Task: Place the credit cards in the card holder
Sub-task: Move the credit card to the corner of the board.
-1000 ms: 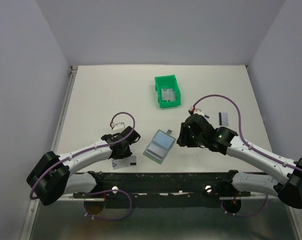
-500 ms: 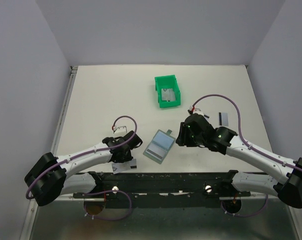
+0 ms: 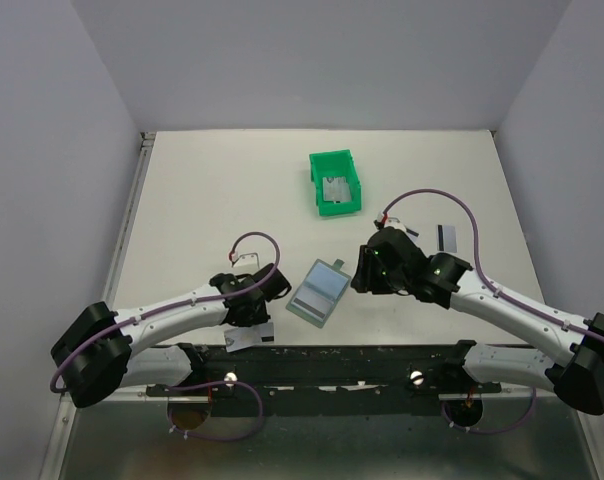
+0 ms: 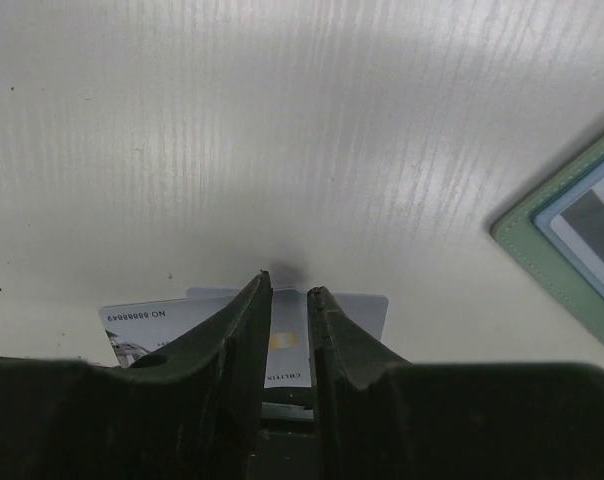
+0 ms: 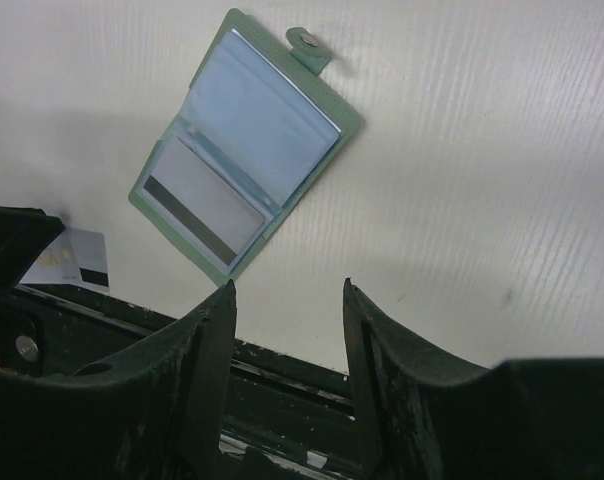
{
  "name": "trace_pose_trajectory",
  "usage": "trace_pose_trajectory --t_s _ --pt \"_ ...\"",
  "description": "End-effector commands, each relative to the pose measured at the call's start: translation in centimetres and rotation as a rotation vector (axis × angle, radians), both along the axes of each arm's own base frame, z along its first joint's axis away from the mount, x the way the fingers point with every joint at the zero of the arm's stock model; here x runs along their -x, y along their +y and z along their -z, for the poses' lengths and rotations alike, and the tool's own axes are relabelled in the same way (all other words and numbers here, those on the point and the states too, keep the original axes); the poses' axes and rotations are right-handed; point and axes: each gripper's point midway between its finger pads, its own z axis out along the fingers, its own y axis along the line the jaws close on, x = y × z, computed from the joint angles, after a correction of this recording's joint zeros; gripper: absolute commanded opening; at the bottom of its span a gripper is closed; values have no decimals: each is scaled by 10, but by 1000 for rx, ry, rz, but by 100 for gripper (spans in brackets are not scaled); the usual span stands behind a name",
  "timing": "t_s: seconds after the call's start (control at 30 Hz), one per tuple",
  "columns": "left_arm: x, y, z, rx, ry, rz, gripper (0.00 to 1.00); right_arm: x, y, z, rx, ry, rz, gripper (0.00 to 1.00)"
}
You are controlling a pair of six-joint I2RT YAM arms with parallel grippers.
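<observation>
The left gripper point(image 4: 289, 285) points down at the table point(image 3: 212, 200) near its front edge. Its jaws are only a narrow slit apart and clamp nothing. In the left wrist view, a silvery credit card point(image 4: 354, 311) lies flat just behind the fingertips and shows through the slit. A second printed card point(image 4: 137, 325) pokes out from it on the left. The pictures do not show whether the fingers touch either card.

The right gripper point(image 5: 287, 295) hangs with its jaws wide apart and empty, just right of the card holder point(image 5: 247, 145). The holder lies unfolded on the table between the two grippers, with its snap tab point(image 5: 307, 42) pointing away from the arms. One pale pocket is bare. The other pocket holds a grey card with a black stripe point(image 5: 202, 205).

Farther back stands a green bin point(image 3: 334, 160) with more cards point(image 3: 334, 188) inside. One loose striped card point(image 3: 444, 235) lies on the table off to the right, well apart from the holder.
</observation>
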Motion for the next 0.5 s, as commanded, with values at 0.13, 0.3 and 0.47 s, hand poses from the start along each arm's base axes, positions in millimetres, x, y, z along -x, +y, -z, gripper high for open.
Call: trace_pose_trajectory --t_s 0.13,0.3,0.47 --pt "-13 -14 -19 21 -62 70 34 3 2 2 -10 3 -13 56" --pt "-6 -33 -16 98 -52 149 25 4 3 4 -15 12 -13 55" --pt "4 -50 -15 153 -36 229 9 3 4 4 -17 11 -13 56"
